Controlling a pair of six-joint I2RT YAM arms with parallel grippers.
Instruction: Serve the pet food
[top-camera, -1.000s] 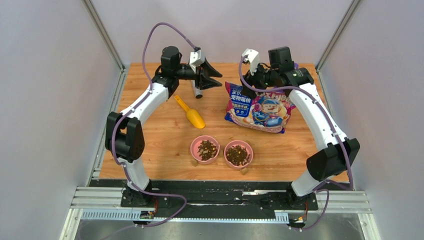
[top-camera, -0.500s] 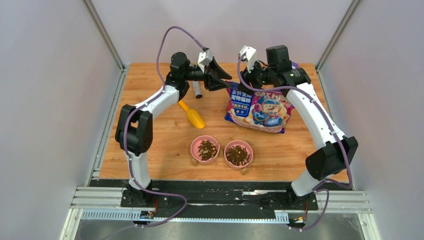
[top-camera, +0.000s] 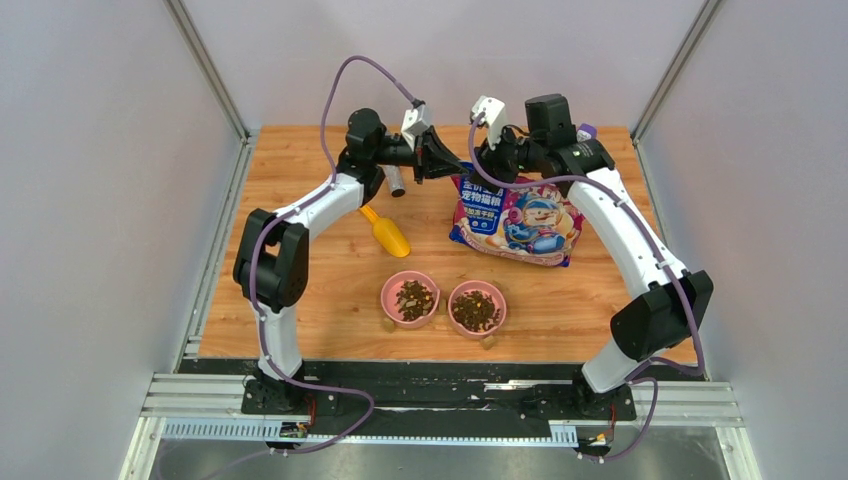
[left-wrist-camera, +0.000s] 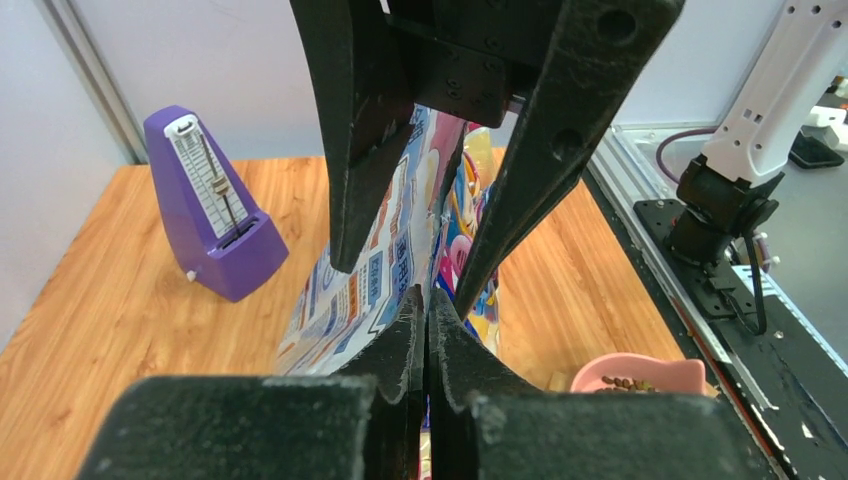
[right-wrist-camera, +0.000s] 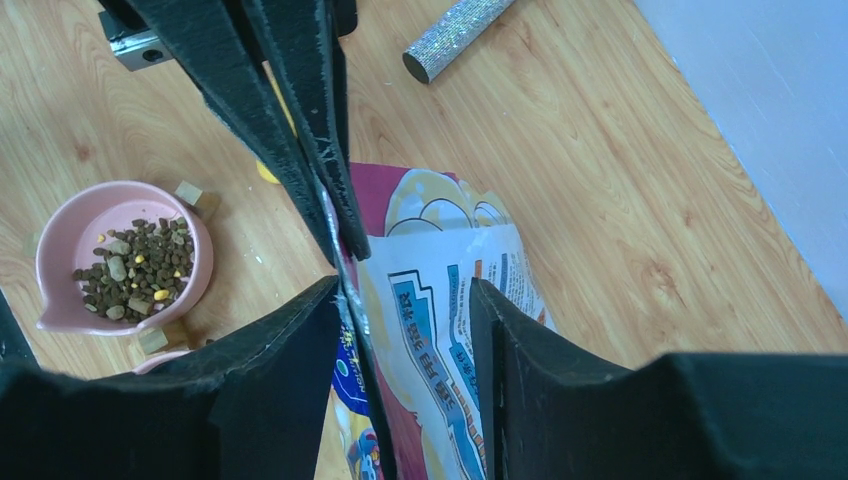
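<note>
The pet food (top-camera: 412, 297) is dark brown kibble lying in two pink bowls (top-camera: 476, 292) near the front; one heap also shows in the right wrist view (right-wrist-camera: 135, 270). The colourful cat-food bag (top-camera: 520, 220) lies at the back right with its top edge raised. My left gripper (top-camera: 447, 163) (left-wrist-camera: 427, 305) is shut on the thin top edge of the bag (left-wrist-camera: 360, 290). My right gripper (top-camera: 480, 160) (right-wrist-camera: 405, 300) is open and straddles that same edge, with a panel of the bag (right-wrist-camera: 450, 290) between its fingers. The bag's inside is hidden.
A yellow scoop (top-camera: 385, 235) lies left of the bag, and a glittery silver cylinder (top-camera: 395, 180) lies behind it. A purple metronome (left-wrist-camera: 210, 205) stands at the back right corner. Grey walls close in the wooden table (top-camera: 300, 300).
My left arm has swung right to the bag's top edge and its jaws, open before, have shut there. My right gripper has shifted slightly left over the same edge.
</note>
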